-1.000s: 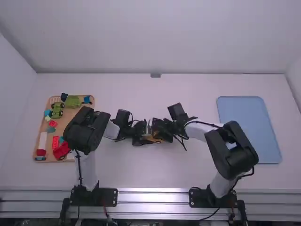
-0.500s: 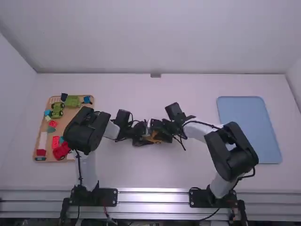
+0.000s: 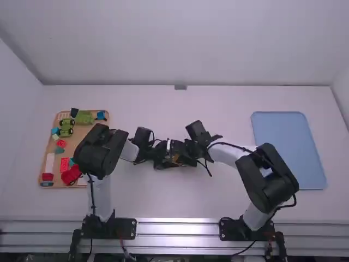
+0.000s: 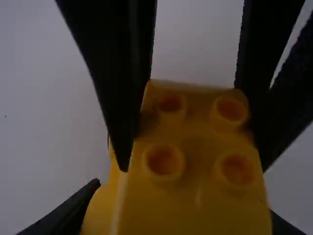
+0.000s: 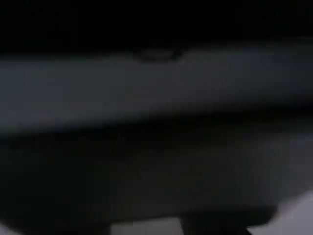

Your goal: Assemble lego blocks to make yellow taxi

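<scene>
At the table's middle the left gripper and the right gripper meet, with a bit of orange-yellow between them. A yellow block with several round studs fills the lower middle of the left wrist view. Around its lower sides, the left gripper is shut on it. The right gripper, dark, comes down from the top of that view and overlaps both upper edges of the block. In the right wrist view, dark blurred shapes surround the right gripper; how it stands is unclear.
A wooden tray at the left holds green, red, blue and white blocks, including a red vehicle piece. A blue tray lies at the right. Both forearms stretch in toward the middle of the table.
The right gripper and wrist have shifted left, closer to the left gripper. The left arm has kept its place. The orange-yellow patch between them shows less than before.
</scene>
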### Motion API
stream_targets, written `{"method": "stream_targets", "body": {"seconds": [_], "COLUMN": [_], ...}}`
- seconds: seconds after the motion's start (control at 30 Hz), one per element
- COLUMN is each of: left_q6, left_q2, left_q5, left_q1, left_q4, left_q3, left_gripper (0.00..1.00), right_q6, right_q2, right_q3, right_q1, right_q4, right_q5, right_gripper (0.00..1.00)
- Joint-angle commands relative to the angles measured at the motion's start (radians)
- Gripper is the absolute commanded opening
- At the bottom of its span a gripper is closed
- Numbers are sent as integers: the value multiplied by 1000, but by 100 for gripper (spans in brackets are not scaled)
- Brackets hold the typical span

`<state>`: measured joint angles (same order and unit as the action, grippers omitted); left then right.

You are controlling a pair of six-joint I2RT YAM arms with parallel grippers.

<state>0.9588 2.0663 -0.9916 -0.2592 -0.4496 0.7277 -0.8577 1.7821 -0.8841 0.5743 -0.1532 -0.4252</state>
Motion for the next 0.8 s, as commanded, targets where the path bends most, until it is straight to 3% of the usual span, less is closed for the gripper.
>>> {"method": "stream_targets", "body": {"seconds": [0.0,0.4,0.77], "left_q6": [-54,-45,-49], "left_q2": [29,29,29], "left_q5": [117,117,117], "left_q1": [-3,0,-4], "left_q4": [37,76,88], "left_q3": [-6,4,2], "left_gripper": [20,20,20], "right_q6": [44,-141,-108], "right_q2": [42,41,43], "right_q3": [40,8,16], "right_q1": [6,-142,-147], "right_q4": [-22,-2,14], "right_q5": [47,-338,-327], "right_gripper": [0,0,0]}}
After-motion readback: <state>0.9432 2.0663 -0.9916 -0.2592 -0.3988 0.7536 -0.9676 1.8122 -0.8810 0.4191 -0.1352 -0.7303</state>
